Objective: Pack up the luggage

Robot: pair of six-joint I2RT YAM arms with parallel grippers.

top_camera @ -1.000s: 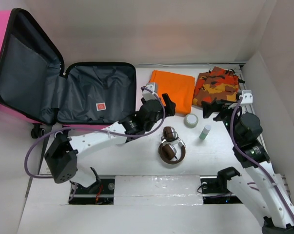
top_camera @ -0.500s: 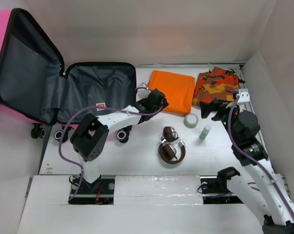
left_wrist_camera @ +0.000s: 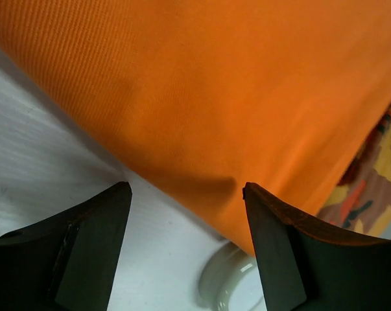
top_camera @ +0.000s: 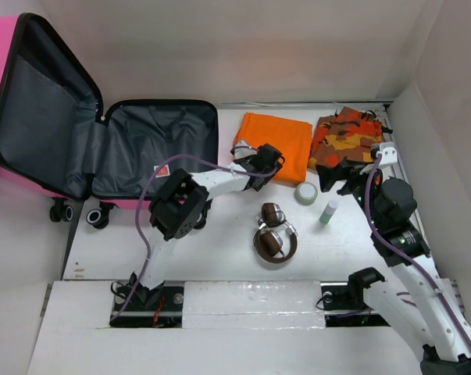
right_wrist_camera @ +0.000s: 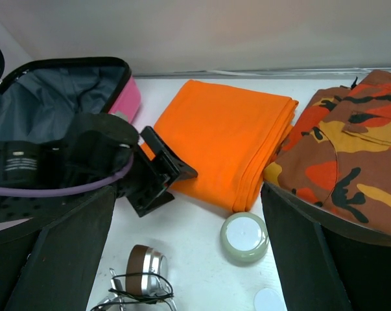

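**Luggage open at far left, both grippers open**

We see the pink luggage (top_camera: 153,148) lying open at the far left, lining up. It spreads left to right, with its lid tilted up and partly cut off by the frame. Our left gripper (left_wrist_camera: 185,191) is partly open at the near edge of the folded orange cloth (left_wrist_camera: 214,84), holding nothing; we cannot tell whether it touches. Our right gripper (right_wrist_camera: 187,194), open wider, hangs empty near the camouflage garment (top_camera: 346,139).

One suitcase (top_camera: 153,141), one orange cloth (top_camera: 286,141), one camouflage garment (top_camera: 346,141), one headset (top_camera: 274,233), one jar (top_camera: 305,193), one bottle (top_camera: 328,212).
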